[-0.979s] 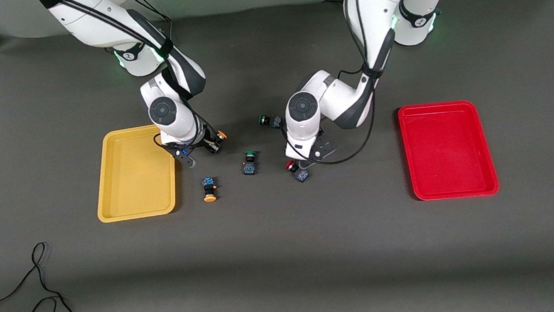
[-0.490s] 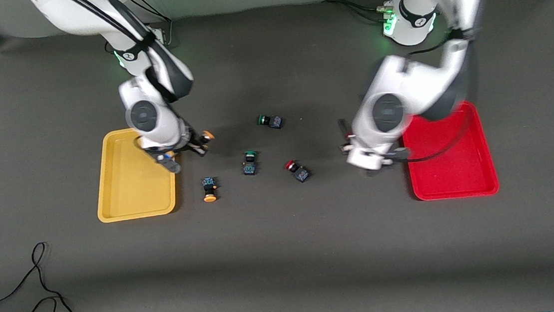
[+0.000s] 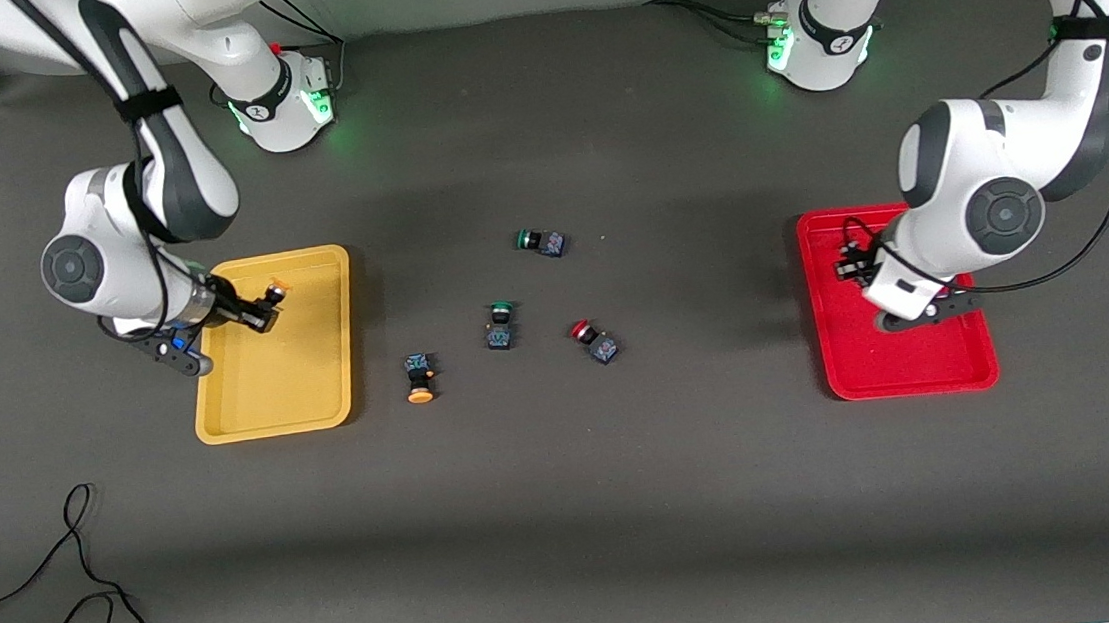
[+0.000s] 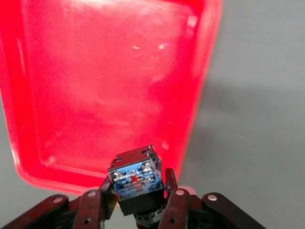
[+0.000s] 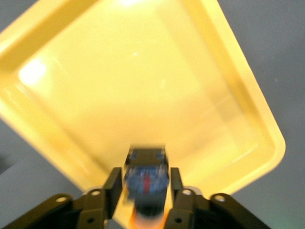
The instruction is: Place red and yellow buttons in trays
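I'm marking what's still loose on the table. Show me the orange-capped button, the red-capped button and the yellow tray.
orange-capped button (image 3: pixel 419 379): front view, middle of its body.
red-capped button (image 3: pixel 595 340): front view, between cap and block.
yellow tray (image 3: pixel 276 428): front view, rim nearest the camera.

Left hand (image 4: pixel 138 200) clamped on a button (image 4: pixel 135 179) (blue-faced black body) over the red tray (image 4: pixel 102 76)

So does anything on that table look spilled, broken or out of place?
Nothing stands out. Each gripper holds a button over its matching tray: left gripper over the red tray, right gripper over the yellow tray. Four more buttons lie loose between the trays.
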You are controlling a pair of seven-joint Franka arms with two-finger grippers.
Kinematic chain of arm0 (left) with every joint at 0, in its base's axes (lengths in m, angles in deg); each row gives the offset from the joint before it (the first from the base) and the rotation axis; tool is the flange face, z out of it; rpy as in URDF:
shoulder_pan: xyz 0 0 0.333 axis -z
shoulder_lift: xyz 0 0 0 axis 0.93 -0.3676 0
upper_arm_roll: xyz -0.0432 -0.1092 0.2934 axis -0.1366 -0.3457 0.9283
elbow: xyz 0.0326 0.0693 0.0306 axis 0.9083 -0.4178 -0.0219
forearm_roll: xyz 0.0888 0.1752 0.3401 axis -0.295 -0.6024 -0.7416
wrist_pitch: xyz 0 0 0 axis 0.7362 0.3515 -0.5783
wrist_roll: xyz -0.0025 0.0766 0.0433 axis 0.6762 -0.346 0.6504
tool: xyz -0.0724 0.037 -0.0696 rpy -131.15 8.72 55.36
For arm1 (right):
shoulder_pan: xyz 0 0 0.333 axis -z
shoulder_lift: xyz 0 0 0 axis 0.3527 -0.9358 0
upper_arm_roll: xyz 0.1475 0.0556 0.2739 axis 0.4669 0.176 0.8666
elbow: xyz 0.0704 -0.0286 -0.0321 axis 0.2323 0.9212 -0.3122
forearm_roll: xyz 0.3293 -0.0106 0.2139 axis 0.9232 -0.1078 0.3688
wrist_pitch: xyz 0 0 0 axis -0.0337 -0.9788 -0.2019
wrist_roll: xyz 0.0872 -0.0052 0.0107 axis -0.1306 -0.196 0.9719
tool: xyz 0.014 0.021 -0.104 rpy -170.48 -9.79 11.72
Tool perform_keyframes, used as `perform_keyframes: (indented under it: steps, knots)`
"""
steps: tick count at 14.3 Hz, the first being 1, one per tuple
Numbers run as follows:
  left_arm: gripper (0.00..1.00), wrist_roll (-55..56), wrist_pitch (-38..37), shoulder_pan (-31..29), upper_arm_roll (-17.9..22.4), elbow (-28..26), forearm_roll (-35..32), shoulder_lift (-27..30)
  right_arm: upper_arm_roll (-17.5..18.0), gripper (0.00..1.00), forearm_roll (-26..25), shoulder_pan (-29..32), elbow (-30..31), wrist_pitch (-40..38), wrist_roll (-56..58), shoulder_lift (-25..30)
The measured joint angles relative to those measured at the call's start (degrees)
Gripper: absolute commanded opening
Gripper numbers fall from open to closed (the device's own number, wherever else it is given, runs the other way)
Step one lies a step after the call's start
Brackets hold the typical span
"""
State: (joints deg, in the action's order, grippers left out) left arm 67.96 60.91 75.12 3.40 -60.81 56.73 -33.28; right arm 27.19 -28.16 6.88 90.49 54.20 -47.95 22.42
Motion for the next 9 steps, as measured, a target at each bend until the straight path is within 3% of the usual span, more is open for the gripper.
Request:
perform_keyframes:
  steps: [3,4,5,6,9]
  knots:
    - [0.00,-1.63,10.16,-2.78,-0.03,-7.12,-0.69,-1.99,0.36,1.00,0.02,-1.14,-1.14,1.28,-0.28,-1.98]
    - [0.07,-1.64,12.31,-3.29,-0.03,-7.96,-0.72,-3.41,0.99,1.00,0.06,-1.46,-3.05,-0.09,-1.29,-1.83]
    - [0.67,-1.65,13.77,-3.65,-0.04,-8.24,-0.74,-4.98,2.20,1.00,0.28,-1.66,-6.24,-2.93,-3.21,-1.74]
    - [0.99,-1.64,14.33,-3.83,-0.07,-8.20,-0.74,-6.19,4.49,1.00,0.70,-1.67,-9.88,-5.25,-5.50,-1.84]
    - [1.00,-1.60,12.62,-3.97,-0.20,-7.16,-0.74,-6.52,13.31,1.00,1.06,-2.55,-19.54,-6.27,-12.10,-6.50]
